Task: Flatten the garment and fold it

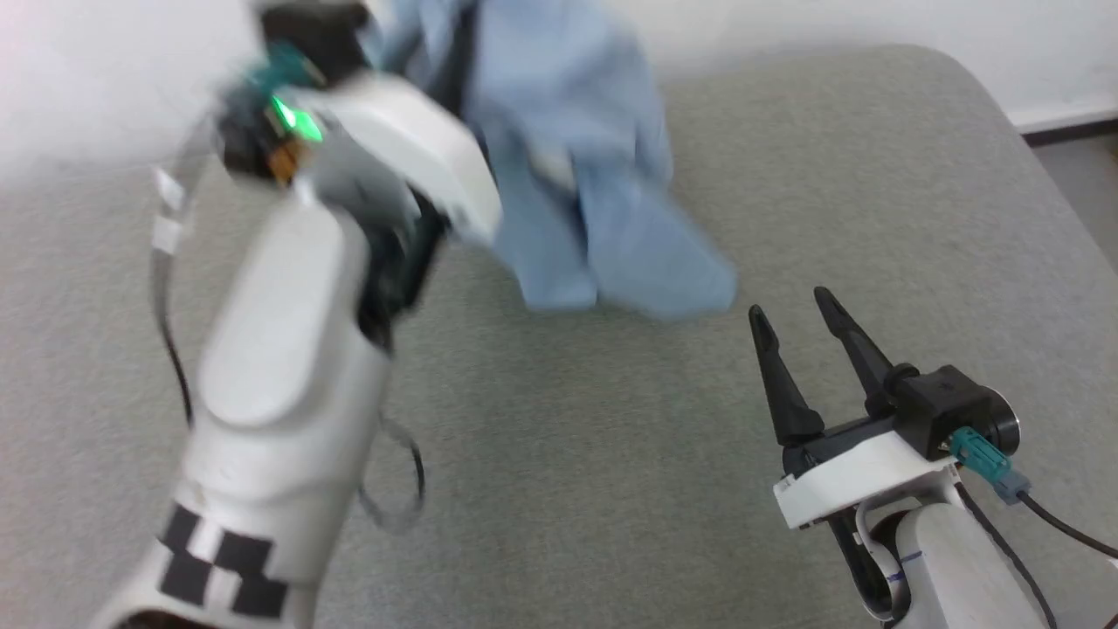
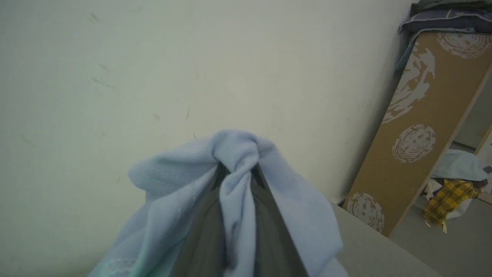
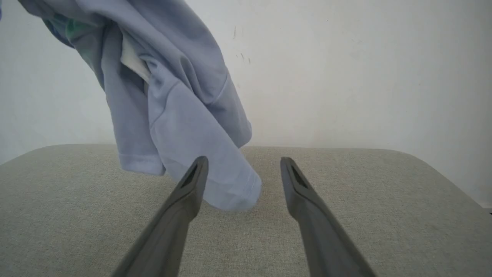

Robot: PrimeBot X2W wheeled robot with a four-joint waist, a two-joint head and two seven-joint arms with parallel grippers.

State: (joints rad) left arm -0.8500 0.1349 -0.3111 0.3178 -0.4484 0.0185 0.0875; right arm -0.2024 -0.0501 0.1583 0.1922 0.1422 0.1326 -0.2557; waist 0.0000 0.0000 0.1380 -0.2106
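**Grey padded table (image 1: pixel 611 489), white wall behind: garment held aloft**

Item: garment (image 1: pixel 576 175), light blue, bunched, hanging over the table. Left gripper (image 2: pixel 237 169) pinches a fold at its top. Right gripper (image 1: pixel 788 303) spread wide, empty, near the dangling hem. Advice: take a free lower corner, then draw the arms apart.

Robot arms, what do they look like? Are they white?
Mostly, yes. The left arm has smooth, rounded white shells, a black-and-white checker patch, a green light and a thin cable. The right end effector has two long, pointed black fingers on a white base, with a teal plug and a black cable.
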